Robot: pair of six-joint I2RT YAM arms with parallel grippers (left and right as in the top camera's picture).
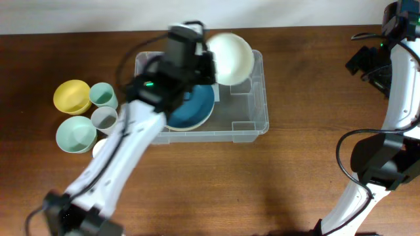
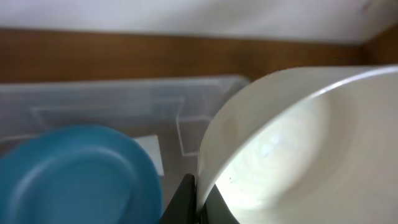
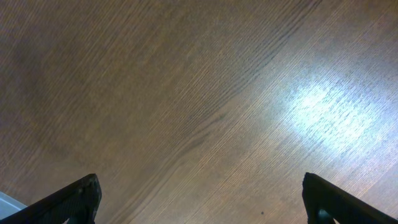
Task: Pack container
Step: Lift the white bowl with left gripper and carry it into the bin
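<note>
My left gripper [image 2: 198, 200] is clenched on the rim of the cream bowl [image 1: 231, 58], which hangs tilted above the far wall of the container [image 1: 260, 126]. It's a thin edge pinch — the bowl may slip, catch that wall and spill outside, or knock the blue bowl [image 1: 197, 111] inside. The right gripper [image 3: 202, 198] hangs released, well right of the container.

Dark brown wood-grain table [image 1: 295, 177] against a pale wall [image 1: 79, 13], bright glare patch [image 3: 333, 112] on the wood.
</note>
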